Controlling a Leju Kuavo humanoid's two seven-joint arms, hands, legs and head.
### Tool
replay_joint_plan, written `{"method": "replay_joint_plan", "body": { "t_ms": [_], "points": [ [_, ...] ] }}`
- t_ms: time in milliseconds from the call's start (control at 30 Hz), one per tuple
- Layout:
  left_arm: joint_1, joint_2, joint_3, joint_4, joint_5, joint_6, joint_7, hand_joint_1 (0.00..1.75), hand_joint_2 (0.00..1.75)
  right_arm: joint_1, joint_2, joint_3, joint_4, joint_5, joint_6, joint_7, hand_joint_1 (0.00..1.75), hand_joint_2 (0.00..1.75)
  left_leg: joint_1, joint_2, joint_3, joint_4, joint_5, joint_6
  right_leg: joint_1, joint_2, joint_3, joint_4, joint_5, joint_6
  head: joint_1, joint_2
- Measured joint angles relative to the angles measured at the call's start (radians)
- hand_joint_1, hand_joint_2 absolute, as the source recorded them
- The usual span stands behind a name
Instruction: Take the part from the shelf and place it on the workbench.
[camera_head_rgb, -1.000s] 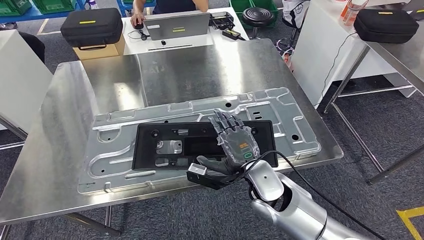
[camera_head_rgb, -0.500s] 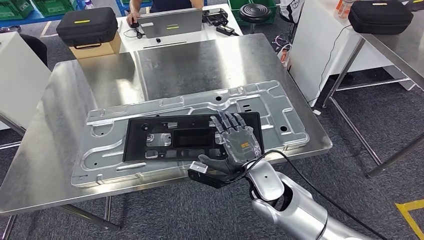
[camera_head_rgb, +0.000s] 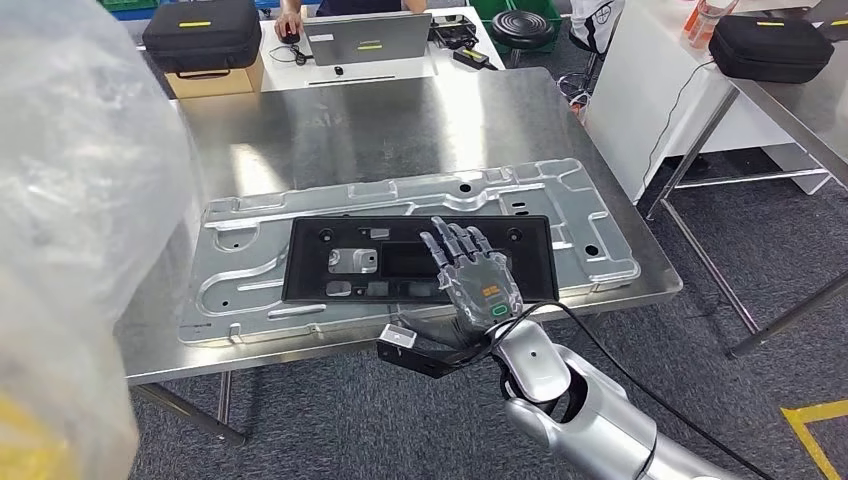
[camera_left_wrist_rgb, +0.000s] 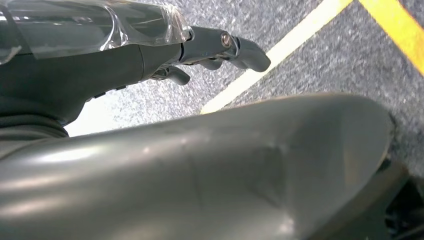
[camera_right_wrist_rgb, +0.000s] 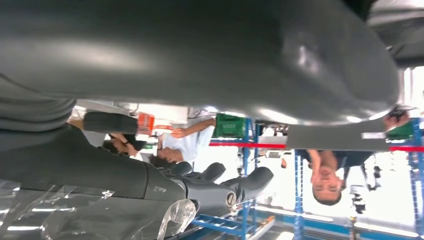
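- The right robot hand (camera_head_rgb: 478, 278) comes in from 5 o'clock. Its fingers are straight and spread apart, lying flat over the part — it is let go and grips nothing.
- The left robot hand (camera_left_wrist_rgb: 150, 52) hangs down over the grey floor (camera_left_wrist_rgb: 320, 55), near a yellow line (camera_left_wrist_rgb: 280, 47). Its fingers are a little curled, but it is let go and holds nothing.
- A blurry clear plastic sheet (camera_head_rgb: 80, 220) fills the 9 o'clock side, very close to the camera.
- The part (camera_head_rgb: 410, 245) — a long silver plate with a black frame (camera_head_rgb: 330, 262) on top — lies flat on the shiny tabletop (camera_head_rgb: 400, 130), near its front edge.
- At 12 o'clock, far back, a person's hand (camera_head_rgb: 290, 22) sits by a laptop (camera_head_rgb: 368, 36) on a white desk, next to a black case (camera_head_rgb: 202, 32).
- At 2 o'clock another black case (camera_head_rgb: 775, 45) rests on a second table.
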Motion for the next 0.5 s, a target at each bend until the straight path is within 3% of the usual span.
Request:
{"method": "replay_joint_plan", "body": {
  "t_ms": [33,67,100,200,233,267,367,433,500],
  "points": [
    [0.000,-0.001,0.000,0.000,0.000,0.000,0.000,0.00,0.00,0.001,0.000,0.000,0.000,0.000,0.000,0.000,0.00,0.00,-0.003,0.000,-0.006,0.000,0.004,0.003,0.000,0.001,-0.021,0.060,-0.026,0.001,0.000,0.000],
    [0.000,-0.001,0.000,0.000,0.000,0.000,0.000,0.00,0.00,0.003,-0.001,0.000,0.000,0.000,0.000,0.000,0.00,0.00,-0.005,-0.001,-0.011,0.001,0.008,0.004,0.000,0.001,-0.027,0.088,-0.034,0.000,0.000,0.000],
    [0.001,-0.002,0.000,0.000,0.000,0.000,0.000,0.00,0.00,0.003,-0.001,0.000,0.000,0.000,0.000,0.000,0.00,0.00,-0.006,-0.001,-0.016,0.001,0.012,0.003,0.001,0.001,-0.012,0.075,-0.023,-0.001,0.000,0.000],
    [0.000,-0.004,0.000,0.000,0.000,0.000,0.000,0.00,0.00,0.002,-0.002,0.000,0.000,-0.001,0.000,0.001,0.00,0.00,-0.010,-0.003,-0.023,0.005,0.019,-0.002,0.006,0.004,0.113,-0.128,0.053,-0.014,0.001,0.000],
    [0.000,-0.005,0.000,0.000,0.000,0.000,0.000,0.00,0.00,0.002,-0.002,0.000,0.000,-0.001,0.000,0.001,0.00,0.00,-0.012,-0.003,-0.026,0.008,0.022,-0.006,0.008,0.004,0.141,-0.179,0.067,-0.020,0.000,0.000],
    [-0.001,-0.005,0.000,0.000,0.000,0.000,0.000,0.00,0.00,0.001,-0.002,0.000,0.000,-0.001,0.000,0.001,0.00,0.00,-0.013,-0.003,-0.030,0.010,0.025,-0.010,0.011,0.005,0.153,-0.207,0.073,-0.025,0.000,0.000],
    [-0.002,-0.004,0.000,0.000,0.000,0.000,0.000,0.00,0.00,0.001,-0.003,0.000,0.000,-0.001,0.000,0.002,0.00,0.00,-0.010,-0.003,-0.040,0.015,0.026,-0.027,0.012,0.003,0.147,-0.218,0.086,-0.040,0.000,0.000],
    [-0.001,-0.004,0.000,0.000,-0.001,0.000,0.000,0.00,0.00,-0.001,-0.003,0.000,-0.001,-0.002,0.000,0.003,0.00,0.00,-0.006,-0.002,-0.065,0.073,-0.019,-0.042,0.005,-0.001,0.140,-0.223,0.098,-0.051,-0.002,0.000],
    [-0.002,-0.005,0.000,0.000,-0.001,0.000,0.000,0.00,0.00,0.000,-0.003,0.000,-0.001,-0.002,0.000,0.003,0.00,0.00,0.003,-0.002,-0.115,0.203,-0.098,-0.057,0.003,-0.003,0.129,-0.223,0.107,-0.054,-0.005,0.000]
  ]
}}
